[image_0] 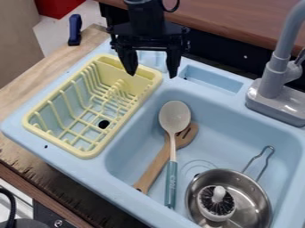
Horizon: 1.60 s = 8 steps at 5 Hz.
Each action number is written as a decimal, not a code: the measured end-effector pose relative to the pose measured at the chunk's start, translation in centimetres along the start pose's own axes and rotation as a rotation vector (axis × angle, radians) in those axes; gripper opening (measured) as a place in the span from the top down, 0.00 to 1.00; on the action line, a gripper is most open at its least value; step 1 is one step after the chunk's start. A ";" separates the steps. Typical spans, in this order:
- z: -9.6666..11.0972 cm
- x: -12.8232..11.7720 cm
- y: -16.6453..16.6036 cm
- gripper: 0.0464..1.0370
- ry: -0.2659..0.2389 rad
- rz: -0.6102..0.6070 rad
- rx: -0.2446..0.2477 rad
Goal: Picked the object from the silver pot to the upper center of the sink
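Observation:
The gripper [152,73] hangs at the top of the view, above the sink's back edge and the rack's back right corner, open with nothing between its fingers. A silver pot [254,194] with a wire handle stands in the lower right of the light blue sink [220,127]. Inside the pot lies a round white brush [216,202] with dark bristles and a knob on top.
A spoon [175,116] with a teal handle lies across a wooden spatula [156,167] in the sink's left part. The yellow dish rack [90,152] stands left of the basin. A grey faucet [275,78] rises at the right.

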State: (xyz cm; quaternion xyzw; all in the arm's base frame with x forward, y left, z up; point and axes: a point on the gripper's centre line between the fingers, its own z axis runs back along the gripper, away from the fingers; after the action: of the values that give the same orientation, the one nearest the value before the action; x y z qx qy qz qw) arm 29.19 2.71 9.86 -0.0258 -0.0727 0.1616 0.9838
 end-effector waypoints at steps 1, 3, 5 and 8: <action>-0.7 -0.6 0.1 0.04 0.031 -0.002 0.003; -0.7 -2.9 -1.2 0.04 0.044 -0.189 -0.047; -0.8 -5.6 -3.6 0.04 0.104 -0.449 -0.092; -1.2 -10.4 -7.2 0.04 0.202 -0.712 -0.140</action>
State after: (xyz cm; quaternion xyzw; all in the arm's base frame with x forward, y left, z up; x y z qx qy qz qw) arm 21.93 -7.47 7.79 -0.0820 0.0095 -0.1992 0.9765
